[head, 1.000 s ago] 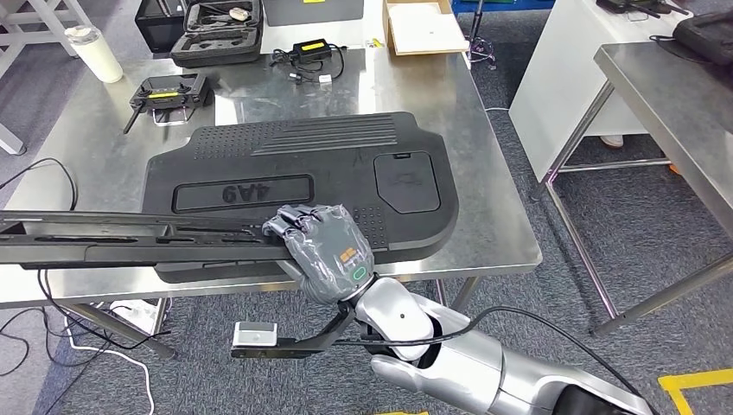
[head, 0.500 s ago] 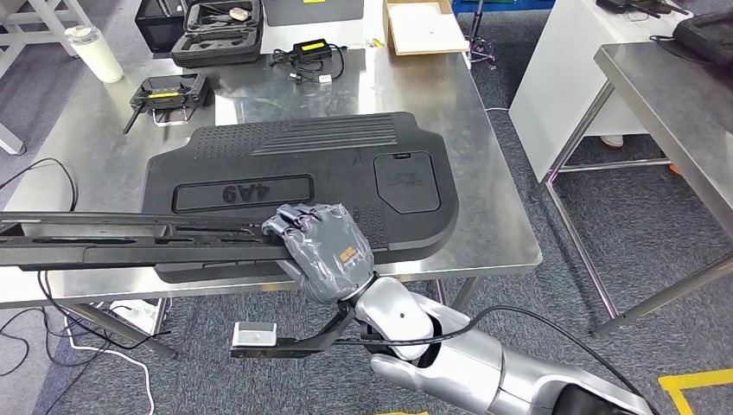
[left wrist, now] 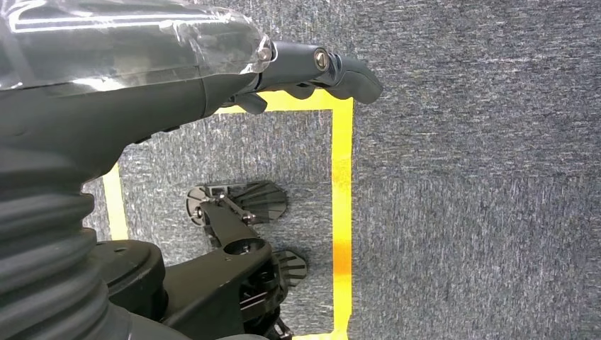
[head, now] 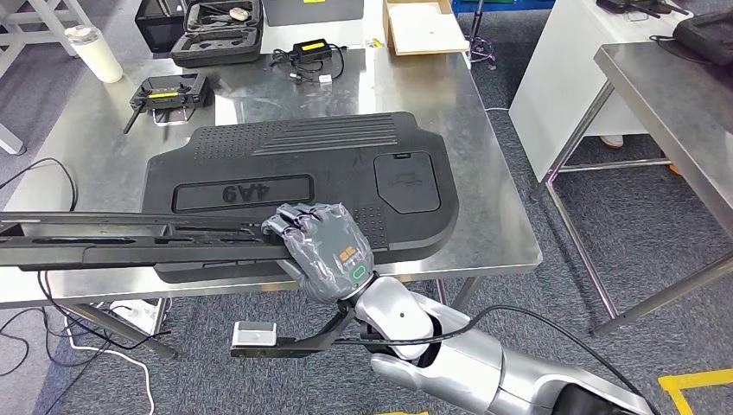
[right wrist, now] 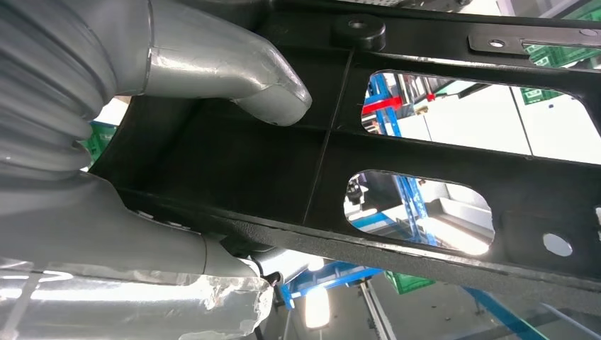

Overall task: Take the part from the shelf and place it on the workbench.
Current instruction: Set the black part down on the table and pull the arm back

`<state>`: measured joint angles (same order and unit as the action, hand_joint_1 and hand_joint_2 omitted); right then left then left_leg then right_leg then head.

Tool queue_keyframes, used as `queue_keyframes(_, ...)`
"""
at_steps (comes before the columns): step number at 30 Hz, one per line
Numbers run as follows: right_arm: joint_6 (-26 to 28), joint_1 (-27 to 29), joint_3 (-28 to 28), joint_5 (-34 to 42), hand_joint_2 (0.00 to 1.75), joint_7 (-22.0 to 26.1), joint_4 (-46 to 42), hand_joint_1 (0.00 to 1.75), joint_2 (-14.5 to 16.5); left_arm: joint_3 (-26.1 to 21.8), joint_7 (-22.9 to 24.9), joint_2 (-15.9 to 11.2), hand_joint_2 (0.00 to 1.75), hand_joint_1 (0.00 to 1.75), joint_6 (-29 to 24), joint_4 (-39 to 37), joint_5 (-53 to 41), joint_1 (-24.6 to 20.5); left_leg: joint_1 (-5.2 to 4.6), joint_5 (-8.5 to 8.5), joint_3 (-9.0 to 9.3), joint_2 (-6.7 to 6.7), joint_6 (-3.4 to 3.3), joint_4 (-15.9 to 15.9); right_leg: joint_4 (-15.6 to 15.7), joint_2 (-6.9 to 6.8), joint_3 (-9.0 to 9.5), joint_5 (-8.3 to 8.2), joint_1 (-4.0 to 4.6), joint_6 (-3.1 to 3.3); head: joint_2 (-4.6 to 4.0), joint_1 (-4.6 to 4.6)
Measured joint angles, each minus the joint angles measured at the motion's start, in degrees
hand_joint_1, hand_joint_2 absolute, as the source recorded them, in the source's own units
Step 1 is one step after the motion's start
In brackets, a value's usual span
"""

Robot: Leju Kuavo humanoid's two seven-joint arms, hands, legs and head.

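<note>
Gripping the long black strip [head: 130, 242] at lower left, my right hand [head: 324, 246] clamps its fingers [head: 290, 223] around it above the desk [head: 484, 199]; my left hand [left wrist: 312, 67] hangs with fingers together, holding nothing.

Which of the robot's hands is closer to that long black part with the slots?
Right. The right hand grips the long black part at its end, above the workbench. The left hand hangs over the carpet, away from it.

Grey-blue carpet floor [head: 622, 233] w/ yellow tape lines [left wrist: 342, 212]. Steel-topped table [head: 484, 216] in middle, 2nd steel table [head: 670, 95] at right, white cabinet [head: 566, 78] behind it.
</note>
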<state>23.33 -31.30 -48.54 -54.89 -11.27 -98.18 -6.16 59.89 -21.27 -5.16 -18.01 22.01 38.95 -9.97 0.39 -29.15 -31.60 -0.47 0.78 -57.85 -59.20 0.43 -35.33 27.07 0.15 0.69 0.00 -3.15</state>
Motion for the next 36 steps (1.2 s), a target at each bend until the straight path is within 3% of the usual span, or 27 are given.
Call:
queue_keyframes(29,0.0,0.0,0.0,0.0,1.75,0.0,0.0,1.75,0.0,0.0,-0.4,0.0,1.75,0.0,0.8,0.0,-1.0,0.0,0.0,0.0,0.0,0.0,0.0,0.0,0.0,0.0,0.01,0.0,0.0,0.0,0.0,0.0)
queue_keyframes(33,0.1,0.0,0.0,0.0,1.75,0.1,0.0,1.75,0.0,0.0,-0.4,0.0,0.0,0.0,0.5,0.0,-0.5,0.0,0.0,0.0,0.0,0.0,0.0,0.0,0.0,0.0,0.01,0.0,0.0,0.0,0.0,0.0)
queue_keyframes(36,0.3,-0.2,0.0,-0.1,1.75,0.4,0.0,1.75,0.0,0.0,-0.2,0.0,0.0,0.0,0.1,0.0,-0.5,0.0,0.0,0.0,0.0,0.0,0.0,0.0,0.0,0.0,0.01,0.0,0.0,0.0,0.0,0.0)
